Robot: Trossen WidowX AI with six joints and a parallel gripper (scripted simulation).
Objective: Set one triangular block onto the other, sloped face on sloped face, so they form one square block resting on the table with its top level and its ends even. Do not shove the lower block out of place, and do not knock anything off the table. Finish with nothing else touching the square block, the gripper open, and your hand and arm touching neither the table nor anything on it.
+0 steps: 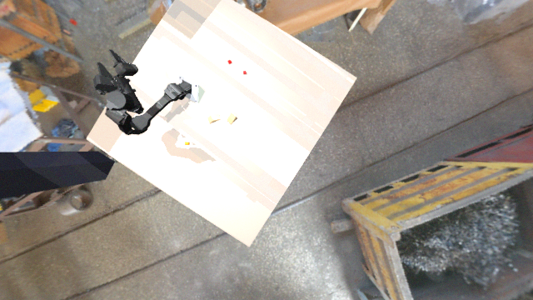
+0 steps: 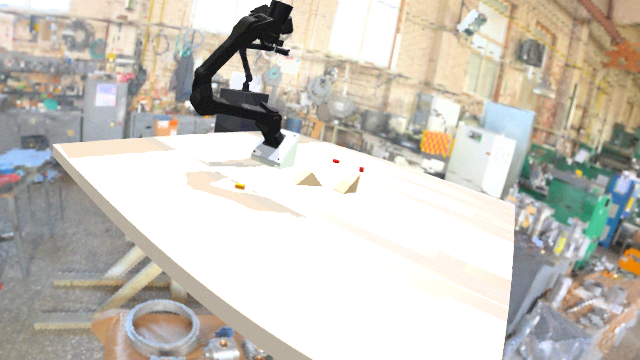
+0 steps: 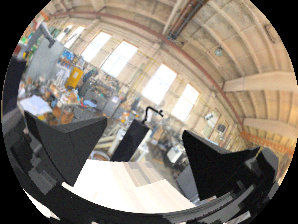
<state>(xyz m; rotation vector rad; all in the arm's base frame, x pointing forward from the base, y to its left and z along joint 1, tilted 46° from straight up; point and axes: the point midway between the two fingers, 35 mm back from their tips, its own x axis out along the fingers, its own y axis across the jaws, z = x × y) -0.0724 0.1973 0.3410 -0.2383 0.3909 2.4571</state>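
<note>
Two tan triangular blocks lie apart on the pale wooden table, each with a flat face down. The left block sits a short gap from the right block. My gripper is open and empty. It is raised high above the table's edge behind the arm's base, far from both blocks. In the wrist view the two dark fingers frame the workshop and a strip of table; neither block shows there.
The arm's white base stands on the table near the blocks. Two small red pieces lie beyond the blocks. A small yellow piece lies nearer the front. A dark box stands off the table.
</note>
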